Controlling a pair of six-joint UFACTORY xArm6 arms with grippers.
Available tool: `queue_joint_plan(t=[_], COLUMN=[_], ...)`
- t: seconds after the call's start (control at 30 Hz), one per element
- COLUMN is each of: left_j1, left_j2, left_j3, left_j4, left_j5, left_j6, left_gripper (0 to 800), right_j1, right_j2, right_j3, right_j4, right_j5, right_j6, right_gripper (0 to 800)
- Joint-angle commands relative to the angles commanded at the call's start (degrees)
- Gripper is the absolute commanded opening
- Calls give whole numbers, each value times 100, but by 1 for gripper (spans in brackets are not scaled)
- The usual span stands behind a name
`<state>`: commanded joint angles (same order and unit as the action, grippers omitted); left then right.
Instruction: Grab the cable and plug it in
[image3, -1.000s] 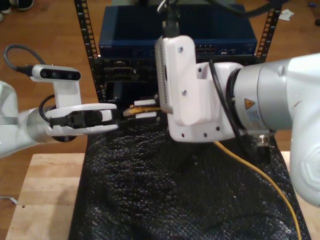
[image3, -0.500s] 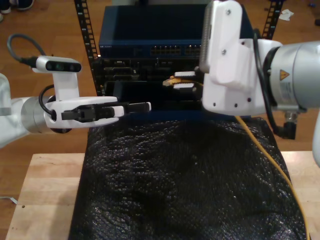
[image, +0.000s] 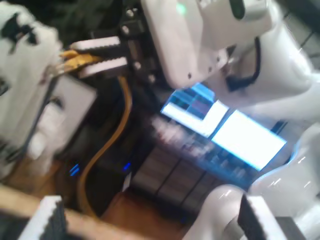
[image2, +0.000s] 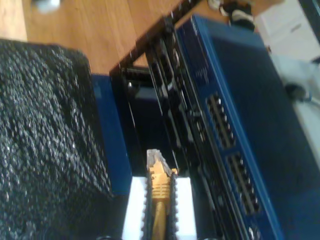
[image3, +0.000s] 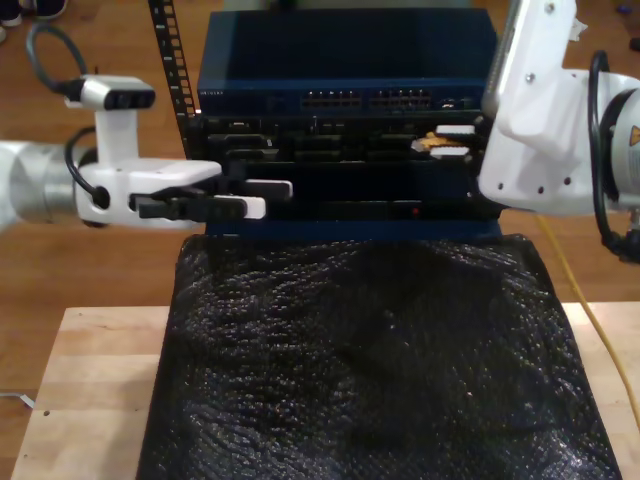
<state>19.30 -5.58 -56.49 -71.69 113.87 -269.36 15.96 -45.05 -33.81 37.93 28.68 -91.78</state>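
The yellow cable (image2: 160, 197) sits pinched between the white fingers (image2: 134, 205) of my second gripper (image2: 160, 187), its clear plug tip facing the rack. In the exterior view, my second gripper (image3: 452, 143) holds the plug (image3: 430, 143) against the rack front at the exterior view's right, just below the blue switch's ports (image3: 385, 100). The rest of the cable (image3: 585, 310) trails down past the mat. My first gripper (image3: 265, 197) hovers open and empty at the exterior view's left, in front of the rack. The first wrist view shows the cable (image: 107, 145) hanging from my second gripper (image: 97, 55).
A blue network switch (image3: 340, 60) tops the black rack (image3: 330, 170) of units. A black bubbly mat (image3: 370, 360) covers the wooden table (image3: 90, 390). Perforated rack rails (image3: 170, 50) stand at both sides.
My second gripper has carried the cable toward the exterior view's right and up to the rack front. My first gripper has drawn back toward the exterior view's left and risen slightly.
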Motion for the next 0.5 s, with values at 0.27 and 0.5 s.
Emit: queue_joint_plan(t=[0.27,0.5], left_j1=[457,721], left_j2=[-35,-79], left_j3=[-563,-879], left_j4=[1178,2198], left_j5=[-378,-703], left_j6=[18,123], left_gripper=[797,797], right_j1=[-352,-360], right_j2=[114,352], right_j3=[-18,-9], right_j4=[-141,-176], right_j5=[18,18], right_j6=[0,0], right_gripper=[0,0])
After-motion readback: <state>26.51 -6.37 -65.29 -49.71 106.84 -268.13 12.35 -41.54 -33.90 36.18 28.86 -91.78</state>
